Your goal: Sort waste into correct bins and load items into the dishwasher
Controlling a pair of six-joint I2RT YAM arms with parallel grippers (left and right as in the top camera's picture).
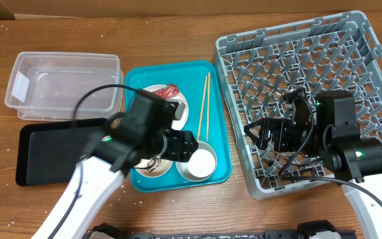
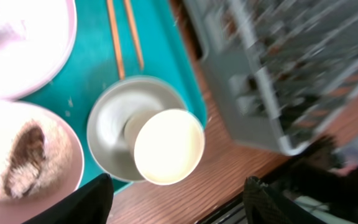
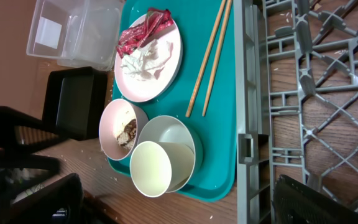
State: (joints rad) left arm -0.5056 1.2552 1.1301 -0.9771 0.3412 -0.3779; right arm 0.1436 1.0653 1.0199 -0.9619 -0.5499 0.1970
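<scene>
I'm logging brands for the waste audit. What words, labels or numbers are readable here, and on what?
No text is readable in any view.
The red wrapper: any print is too small to read.
The white sticker on the clear bin: looks blank, but too small to tell.

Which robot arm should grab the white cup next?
Probably the left. The left gripper hangs open just above the cup, which sits in a bowl on the tray. The right gripper is off over the dish rack, farther from the cup.
</scene>
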